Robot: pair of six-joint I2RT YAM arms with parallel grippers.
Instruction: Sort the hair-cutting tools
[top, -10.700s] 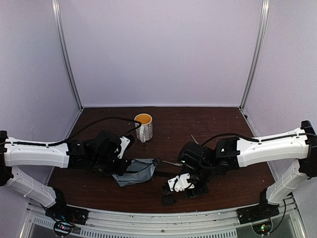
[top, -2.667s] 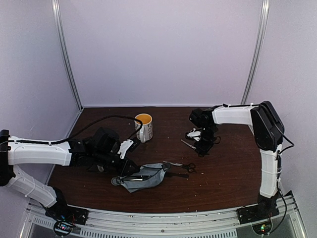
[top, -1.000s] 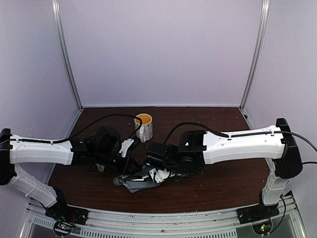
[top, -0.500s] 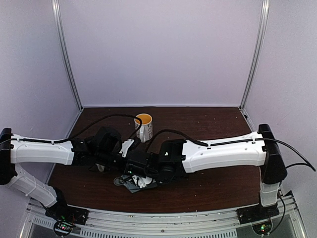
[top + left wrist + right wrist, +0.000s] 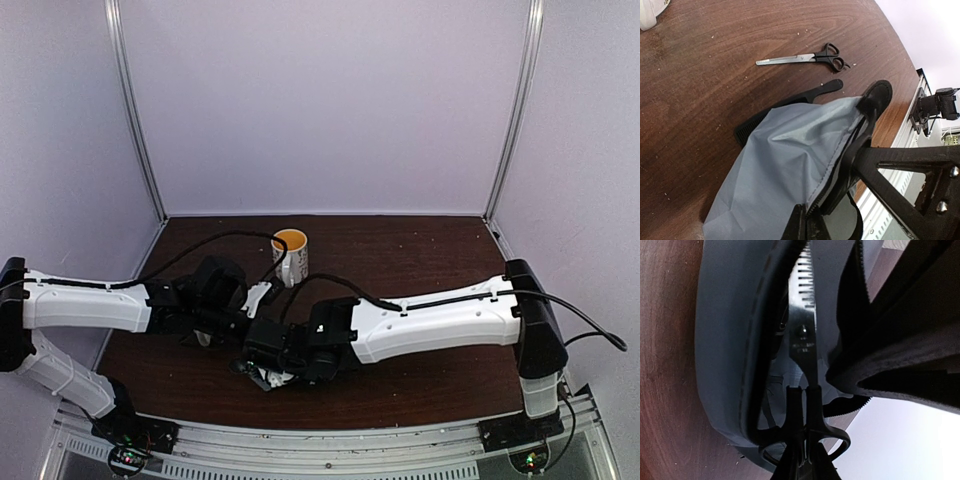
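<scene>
The grey zip pouch (image 5: 785, 165) lies near the table's front, its mouth held open. My left gripper (image 5: 810, 222) is shut on the pouch's zip edge; from above it (image 5: 243, 326) sits beside the right arm. My right gripper (image 5: 802, 390) is shut on a pair of black-handled scissors (image 5: 802, 342) whose blades point into the pouch mouth (image 5: 725, 315); from above this gripper (image 5: 271, 373) is over the pouch. A second pair of scissors (image 5: 805, 57) lies on the bare wood. The black comb (image 5: 790, 106) lies partly under the pouch. Clipper and guard are out of view.
A cream mug (image 5: 290, 255) stands behind the pouch, close to my left wrist. My right arm (image 5: 430, 318) stretches across the table's middle to the left. The front rail (image 5: 927, 107) runs close to the pouch. A black bar (image 5: 900, 172) crosses the left wrist view's lower right.
My right arm swung from the middle right, carrying scissors, over to the pouch and kept sliding left, putting the blades into the mouth. My left gripper has kept hold of the pouch.
</scene>
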